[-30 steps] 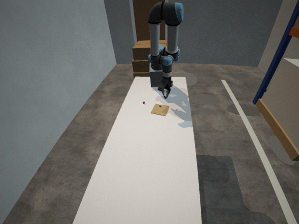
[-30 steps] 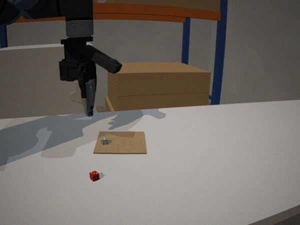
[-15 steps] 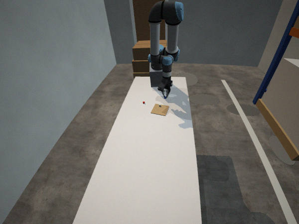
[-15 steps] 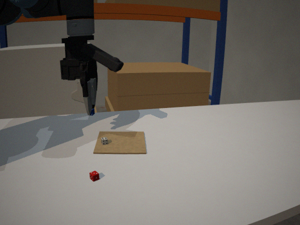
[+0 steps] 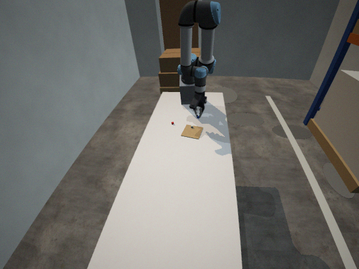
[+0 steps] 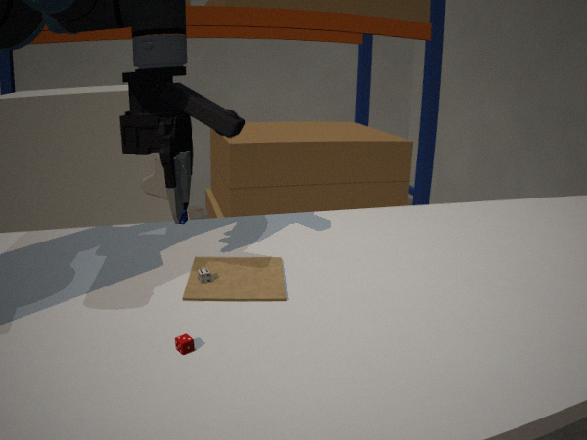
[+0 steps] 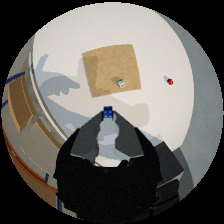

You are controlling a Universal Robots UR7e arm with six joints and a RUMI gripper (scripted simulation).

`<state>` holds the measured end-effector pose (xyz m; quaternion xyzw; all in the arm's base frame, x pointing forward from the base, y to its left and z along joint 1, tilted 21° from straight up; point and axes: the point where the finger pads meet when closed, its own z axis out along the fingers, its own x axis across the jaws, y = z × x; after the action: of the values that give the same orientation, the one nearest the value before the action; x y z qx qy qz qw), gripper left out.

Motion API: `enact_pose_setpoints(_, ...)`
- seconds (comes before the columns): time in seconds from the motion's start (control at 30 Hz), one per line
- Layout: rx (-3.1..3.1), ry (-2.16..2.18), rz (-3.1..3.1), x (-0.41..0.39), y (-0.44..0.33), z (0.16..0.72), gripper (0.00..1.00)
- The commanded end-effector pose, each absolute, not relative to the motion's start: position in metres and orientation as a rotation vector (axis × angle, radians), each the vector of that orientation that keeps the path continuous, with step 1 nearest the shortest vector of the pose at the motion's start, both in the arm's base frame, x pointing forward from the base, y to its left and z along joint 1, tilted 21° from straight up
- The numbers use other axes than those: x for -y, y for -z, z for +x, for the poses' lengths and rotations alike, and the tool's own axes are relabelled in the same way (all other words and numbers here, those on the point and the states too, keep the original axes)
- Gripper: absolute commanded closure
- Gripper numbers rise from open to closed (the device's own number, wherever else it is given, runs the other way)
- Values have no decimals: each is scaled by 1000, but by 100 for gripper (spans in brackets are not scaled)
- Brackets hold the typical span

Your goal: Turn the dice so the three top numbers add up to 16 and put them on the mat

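Blue die (image 5: 198, 116) (image 6: 183, 217) (image 7: 108, 112), red die (image 5: 172, 123) (image 6: 184, 344) (image 7: 170, 81), tan mat (image 5: 191, 133) (image 6: 245, 284) (image 7: 111, 65)

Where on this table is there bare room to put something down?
The mat has room on the side away from the white die. The stretch between mat and red die looks free too. It's tightest around the white die.

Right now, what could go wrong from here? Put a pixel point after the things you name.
The blue die (image 5: 198, 116) (image 6: 183, 217) (image 7: 108, 112) sits right at the tips of the gripper (image 5: 198, 116) (image 6: 181, 220) (image 7: 108, 111), so it might slip or twist. The white die (image 5: 192, 127) (image 6: 204, 276) (image 7: 121, 83) stands near an edge of the mat (image 5: 191, 133) (image 6: 245, 284) (image 7: 112, 62); a careless placement could nudge it off.
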<state>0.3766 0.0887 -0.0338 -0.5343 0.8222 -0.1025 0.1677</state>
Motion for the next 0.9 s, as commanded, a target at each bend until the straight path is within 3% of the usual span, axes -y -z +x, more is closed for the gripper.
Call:
enact_pose_setpoints(0.0, -2229, 286, -1740, -76, 6, 392, 100)
enact_pose_setpoints(0.87, -2195, 295, -1788, -73, 3, 398, 100)
